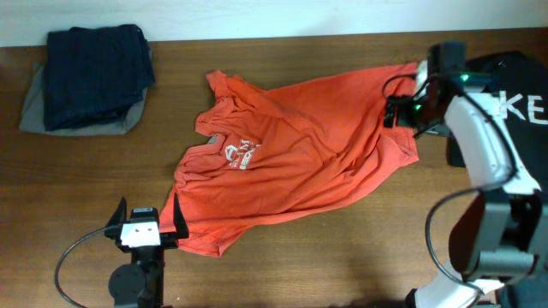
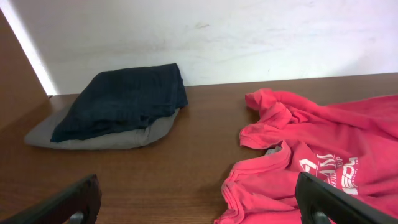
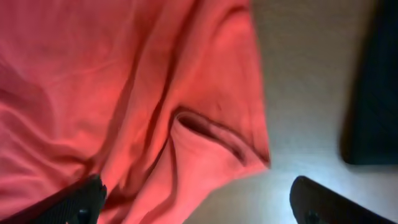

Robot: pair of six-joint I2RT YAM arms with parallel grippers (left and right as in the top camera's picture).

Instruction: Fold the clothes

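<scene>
The orange-red T-shirt [image 1: 300,150] lies crumpled and spread across the middle of the table, its white chest logo [image 1: 241,155] facing up. It also shows in the left wrist view [image 2: 323,155] and the right wrist view [image 3: 124,93]. My left gripper [image 1: 145,224] is open and empty at the front left, just beside the shirt's lower left edge; its fingers [image 2: 199,202] frame bare wood and the shirt's edge. My right gripper [image 1: 409,107] is open above the shirt's far right corner, its fingers [image 3: 199,202] straddling the shirt's edge.
A folded dark navy garment [image 1: 96,64] lies on a folded grey one [image 1: 34,107] at the back left, also in the left wrist view [image 2: 121,102]. A black item with white letters [image 1: 514,103] sits at the right edge. A white wall runs behind.
</scene>
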